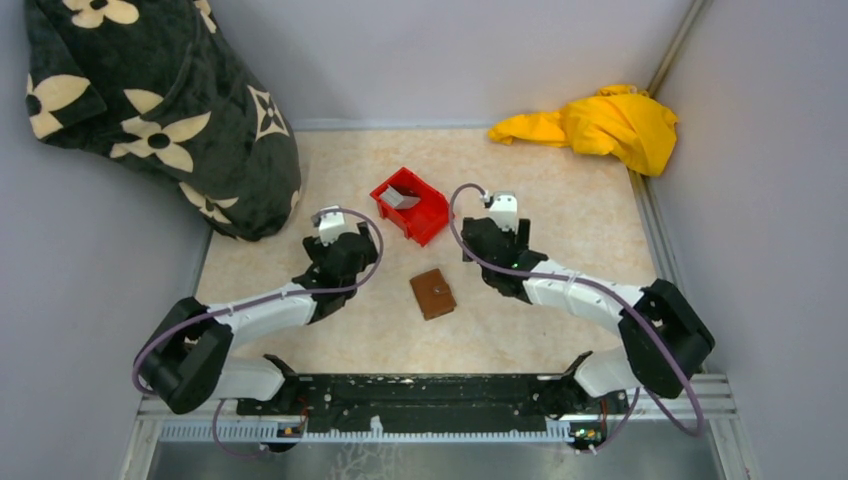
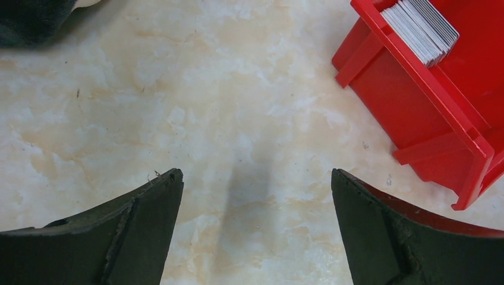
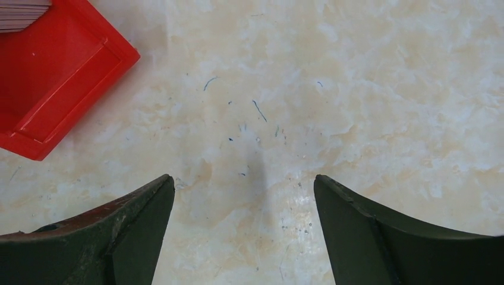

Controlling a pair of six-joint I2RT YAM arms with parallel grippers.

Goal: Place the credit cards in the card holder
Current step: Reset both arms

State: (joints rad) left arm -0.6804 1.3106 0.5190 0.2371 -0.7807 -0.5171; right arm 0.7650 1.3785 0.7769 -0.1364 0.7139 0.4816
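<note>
Left gripper (image 2: 255, 178): released, jaws spread wide over the bare table (image 2: 178, 107), grasping nothing. In the left wrist view, red bin (image 2: 416, 113) at 2 o'clock of the fingertips, near but not touching. Credit cards (image 2: 423, 28) stacked together inside the bin.

Right gripper (image 3: 243, 181): released, jaws equally wide, over bare table. In the right wrist view, corner of the red bin at 10 o'clock, apart from the fingers; edge of the card stack barely visible at the top left.

In the top view, bin between the two grippers: 2 o'clock of the left, 10 o'clock of the right. Card holder (image 1: 433, 293) flat and closed on the table, at 4 o'clock of the left gripper and 7 o'clock of the right, clear of both, at 6 o'clock of the bin.

Farther out: black flower-patterned cloth (image 1: 150, 110) toward 10 o'clock; yellow cloth (image 1: 600, 125) toward 1 o'clock.
</note>
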